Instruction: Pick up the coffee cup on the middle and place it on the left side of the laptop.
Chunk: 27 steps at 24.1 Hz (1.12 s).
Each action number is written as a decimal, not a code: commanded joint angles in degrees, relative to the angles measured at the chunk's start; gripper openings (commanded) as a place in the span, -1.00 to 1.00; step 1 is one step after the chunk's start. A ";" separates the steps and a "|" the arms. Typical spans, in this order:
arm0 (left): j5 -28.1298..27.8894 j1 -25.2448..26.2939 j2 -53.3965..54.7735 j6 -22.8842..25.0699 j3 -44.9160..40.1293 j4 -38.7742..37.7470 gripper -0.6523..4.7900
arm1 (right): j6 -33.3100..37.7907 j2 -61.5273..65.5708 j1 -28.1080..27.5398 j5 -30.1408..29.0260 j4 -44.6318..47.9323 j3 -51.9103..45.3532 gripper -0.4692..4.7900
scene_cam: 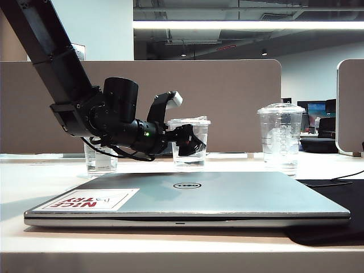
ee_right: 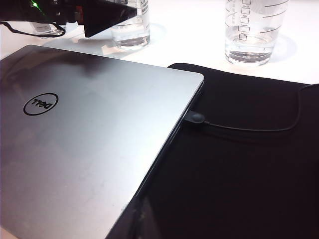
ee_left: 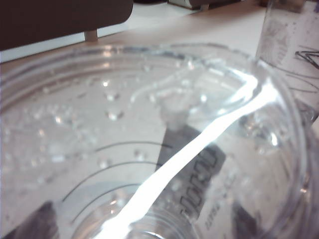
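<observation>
a pale desk (scene_cam: pixel 45 187) sat before beige partitions. at its middle, twelve o'clock of the laptop (scene_cam: pixel 227 196), stood the coffee cup (scene_cam: pixel 190 142): clear, flat-lidded, thin dark lines, a little water inside. my left gripper (scene_cam: pixel 181 128) was spread wide about it. my right gripper was shut and empty.

- The left arm (scene_cam: pixel 54 62) is built of matte black, boxy links, ending in a round black cylindrical wrist housing (scene_cam: pixel 120 99).
- A small green light (scene_cam: pixel 146 134) is seen on the wrist barrel.
- Thin black cables (scene_cam: pixel 122 152) are looped beneath the wrist.
- The left gripper (scene_cam: pixel 183 128) is fitted with black fingers, both with black tips.
</observation>
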 commanded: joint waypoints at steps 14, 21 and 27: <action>1.03 -0.09 -0.15 -1.53 0.20 1.81 0.38 | -0.15 0.09 -0.04 -0.24 1.01 -0.24 -0.84; 4.15 0.11 -1.75 -2.78 0.20 2.86 0.38 | -0.15 0.09 -0.02 -0.24 1.01 -0.24 -0.84; 5.99 0.46 -6.80 -2.58 0.15 2.32 0.38 | -0.15 0.09 0.00 -0.24 1.01 -0.24 -0.84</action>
